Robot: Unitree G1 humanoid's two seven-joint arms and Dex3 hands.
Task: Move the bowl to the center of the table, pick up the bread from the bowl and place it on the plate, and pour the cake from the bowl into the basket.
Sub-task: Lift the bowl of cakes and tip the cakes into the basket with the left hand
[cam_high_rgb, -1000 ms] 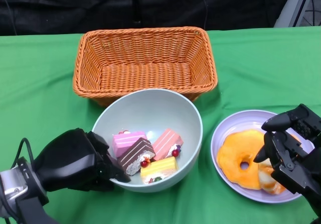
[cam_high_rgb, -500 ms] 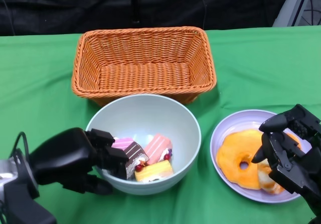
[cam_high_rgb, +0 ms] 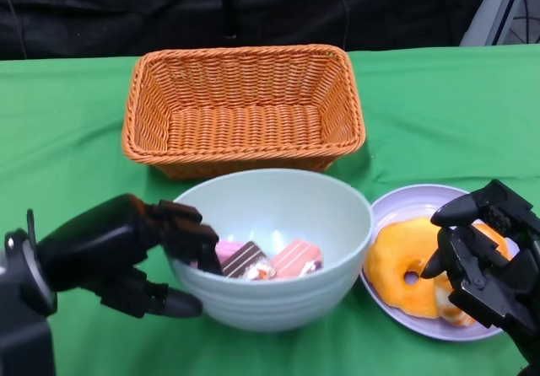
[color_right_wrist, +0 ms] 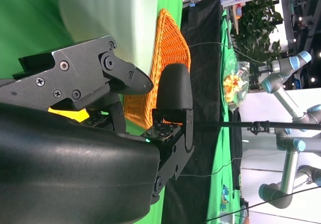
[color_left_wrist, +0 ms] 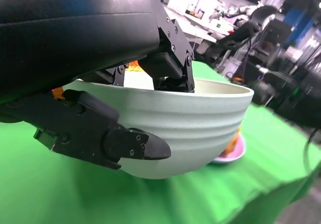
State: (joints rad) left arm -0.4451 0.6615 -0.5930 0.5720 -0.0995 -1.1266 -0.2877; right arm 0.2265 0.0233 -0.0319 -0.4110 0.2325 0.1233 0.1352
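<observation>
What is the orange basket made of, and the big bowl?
The basket looks like woven wicker or plastic rattan; crossing strands show all over it. The bowl looks like smooth, slightly shiny ceramic or hard plastic, pale green-grey, with faint ridges outside in the left wrist view. I can't tell which.

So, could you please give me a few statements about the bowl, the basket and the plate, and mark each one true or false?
1. The left hand grips the pale green bowl by its rim. True.
2. The cake slices lie in the wicker basket. False: they are in the bowl; the basket holds none.
3. The ring-shaped bread is on the purple plate. True.
4. The right hand holds the bread. False: it hovers over the plate, holding nothing.
</observation>
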